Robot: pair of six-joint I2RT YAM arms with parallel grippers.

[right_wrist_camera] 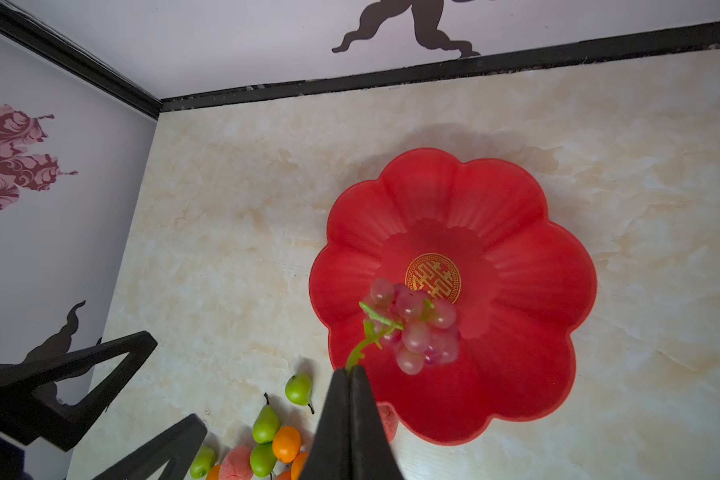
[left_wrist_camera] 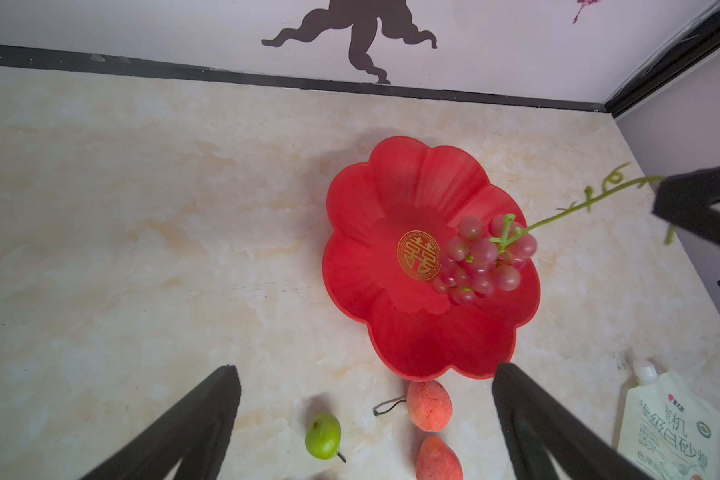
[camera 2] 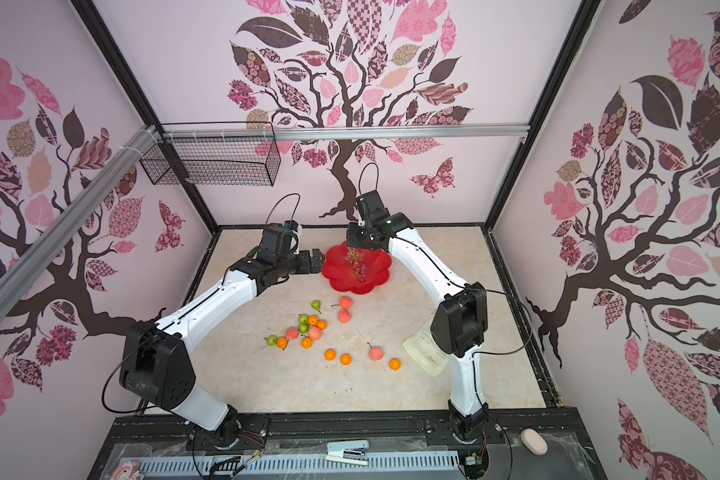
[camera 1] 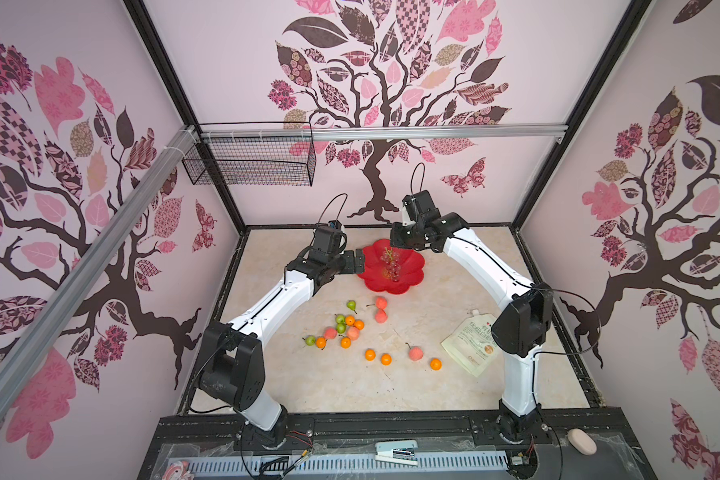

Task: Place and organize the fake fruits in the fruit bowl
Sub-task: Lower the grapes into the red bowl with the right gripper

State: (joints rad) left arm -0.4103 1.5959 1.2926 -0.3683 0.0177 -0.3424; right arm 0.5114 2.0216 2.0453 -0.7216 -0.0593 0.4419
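right fingers [right_wrist_camera: 334,424] pinch 1 grape bunch [right_wrist_camera: 416,328] | left fingers [left_wrist_camera: 219,399] spread | 7 oranges [camera 1: 370,354] | 5 peaches [camera 1: 415,353] | 4 green fruits [camera 1: 340,318]

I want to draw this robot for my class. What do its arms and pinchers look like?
Both arms match. The left arm and right arm have smooth white tubes joined by chunky black joints. A thin black cable loops out of each wrist. The left gripper and right gripper are black, with fingers shaped like long hollow triangles.
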